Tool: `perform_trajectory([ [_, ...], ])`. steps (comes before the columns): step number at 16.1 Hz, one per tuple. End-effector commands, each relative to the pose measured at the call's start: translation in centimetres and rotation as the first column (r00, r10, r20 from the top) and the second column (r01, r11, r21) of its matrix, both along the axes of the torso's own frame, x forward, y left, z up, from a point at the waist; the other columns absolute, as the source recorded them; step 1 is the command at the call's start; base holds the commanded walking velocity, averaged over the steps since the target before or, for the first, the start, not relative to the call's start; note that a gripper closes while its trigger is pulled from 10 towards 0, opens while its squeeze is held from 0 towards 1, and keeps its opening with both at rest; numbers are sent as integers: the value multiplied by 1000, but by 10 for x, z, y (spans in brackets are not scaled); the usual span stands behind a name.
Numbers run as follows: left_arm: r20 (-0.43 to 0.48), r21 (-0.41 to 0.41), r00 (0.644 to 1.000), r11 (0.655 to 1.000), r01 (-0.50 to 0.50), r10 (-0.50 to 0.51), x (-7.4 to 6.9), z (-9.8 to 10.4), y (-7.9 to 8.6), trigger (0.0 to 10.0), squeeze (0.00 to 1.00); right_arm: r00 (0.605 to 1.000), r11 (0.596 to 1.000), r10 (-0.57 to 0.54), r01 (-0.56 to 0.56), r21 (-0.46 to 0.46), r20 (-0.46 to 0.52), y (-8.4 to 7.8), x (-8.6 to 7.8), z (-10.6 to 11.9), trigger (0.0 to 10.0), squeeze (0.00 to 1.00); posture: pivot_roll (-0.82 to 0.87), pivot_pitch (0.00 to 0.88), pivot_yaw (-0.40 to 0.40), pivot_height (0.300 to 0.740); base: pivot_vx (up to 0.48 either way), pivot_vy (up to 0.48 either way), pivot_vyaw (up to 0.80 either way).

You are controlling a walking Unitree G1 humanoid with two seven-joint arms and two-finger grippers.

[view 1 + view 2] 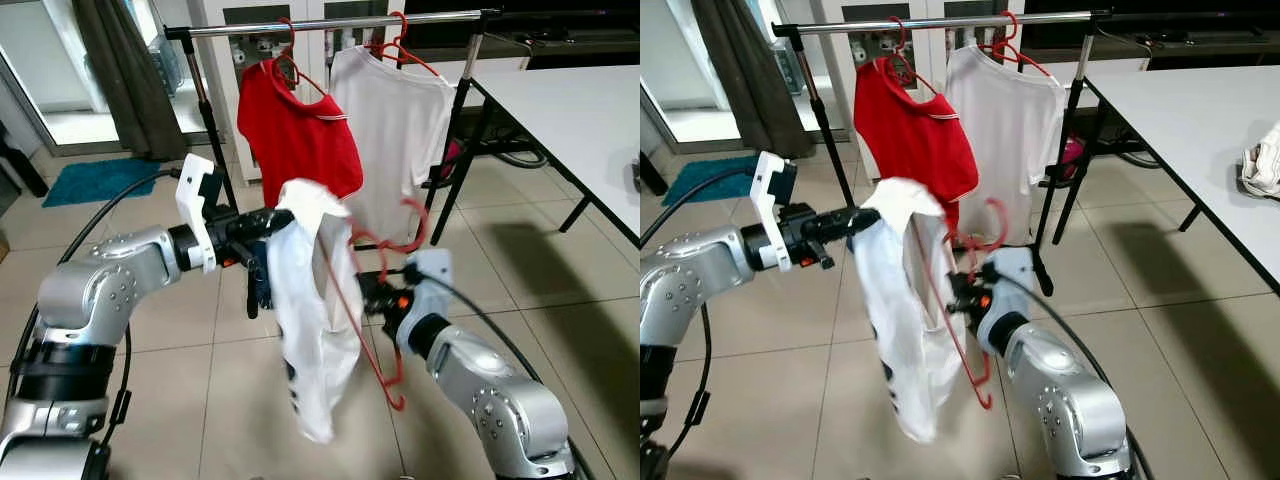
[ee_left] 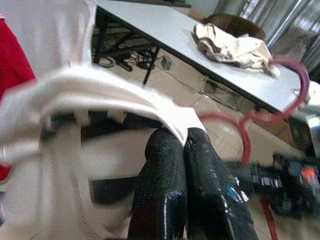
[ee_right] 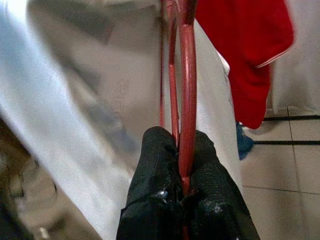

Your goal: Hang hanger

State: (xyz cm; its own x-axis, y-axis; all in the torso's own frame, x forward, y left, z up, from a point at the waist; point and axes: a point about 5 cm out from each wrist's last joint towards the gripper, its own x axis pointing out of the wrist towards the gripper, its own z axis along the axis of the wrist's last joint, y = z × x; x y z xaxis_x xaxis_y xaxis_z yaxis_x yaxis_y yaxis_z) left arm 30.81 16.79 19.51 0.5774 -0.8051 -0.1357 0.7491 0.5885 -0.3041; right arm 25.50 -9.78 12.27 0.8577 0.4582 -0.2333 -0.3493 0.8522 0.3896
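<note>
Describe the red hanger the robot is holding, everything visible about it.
The red hanger looks like thin plastic-coated wire, with a curled hook at its top and a bent lower corner hanging toward the floor. It tilts steeply in mid-air before the rack. The right gripper is shut on its wire; a white garment, pinched by the left gripper, is draped partly over it.

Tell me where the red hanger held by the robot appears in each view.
Left eye view: red hanger, centre, beside the hanging white shirt.
Right eye view: centre, right of that shirt.
Left wrist view: its hook, at right.
Right wrist view: its wire, rising from the right pincer.
Shared landmark: the white shirt.
</note>
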Motion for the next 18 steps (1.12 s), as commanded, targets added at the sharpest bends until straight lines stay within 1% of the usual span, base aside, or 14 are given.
perform_trajectory([
  [1,5,29,1000,1000,10,-11,-3,3,1,0,0,994,994,-93,89,55,57,-8,7,10,0,0,-125,0,85,740,0,0,0],
  [3,2,39,1000,999,-1,1,-4,1,3,0,0,979,982,-172,162,95,113,-13,12,18,0,0,-124,0,85,740,0,0,0],
  [4,-1,52,1000,999,-12,12,-5,-2,5,0,0,959,971,-219,196,137,179,-15,16,28,0,0,-123,0,86,740,0,0,0],
  [5,-6,63,1000,998,-16,16,-8,-5,5,0,0,940,958,-254,214,189,225,-16,18,37,0,0,-120,0,85,740,0,0,0],
  [6,-3,71,1000,997,-23,24,-9,-6,4,0,0,935,957,-259,215,196,243,-16,20,40,0,0,-118,0,84,740,0,0,0],
  [8,24,97,998,993,-66,64,-6,-8,4,0,0,938,972,-215,179,151,272,-12,22,41,0,0,-117,0,79,740,0,0,0],
  [9,61,128,994,987,-100,93,-2,-8,5,0,0,937,976,-198,162,143,288,-9,23,42,0,0,-119,0,77,740,0,0,0],
  [10,122,161,983,975,-154,135,3,-8,6,0,0,935,978,-188,149,148,300,-8,23,43,0,0,-121,0,75,740,0,0,0],
  [11,179,154,967,965,-211,183,10,-3,6,0,0,936,982,-165,126,143,309,-6,24,44,0,0,-126,0,73,740,0,0,0],
  [12,202,135,959,964,-228,199,12,0,6,0,0,938,985,-148,109,137,312,-4,23,44,0,0,-126,0,73,740,0,0,0],
  [13,262,87,937,961,-262,232,19,11,4,0,0,947,997,-64,44,71,314,1,21,42,0,0,-131,0,70,740,0,0,0],
  [15,302,88,920,953,-289,251,23,18,6,0,0,961,1000,-8,14,-20,277,1,17,32,0,0,-133,0,66,740,0,0,0],
  [17,316,95,912,947,-306,263,25,21,11,0,0,977,997,23,-6,-82,211,-1,14,21,0,0,-134,0,64,740,0,0,0],
  [18,329,95,903,942,-322,276,27,22,16,0,0,995,984,69,-56,-171,69,-9,3,0,0,0,-133,0,64,740,0,0,0],
])
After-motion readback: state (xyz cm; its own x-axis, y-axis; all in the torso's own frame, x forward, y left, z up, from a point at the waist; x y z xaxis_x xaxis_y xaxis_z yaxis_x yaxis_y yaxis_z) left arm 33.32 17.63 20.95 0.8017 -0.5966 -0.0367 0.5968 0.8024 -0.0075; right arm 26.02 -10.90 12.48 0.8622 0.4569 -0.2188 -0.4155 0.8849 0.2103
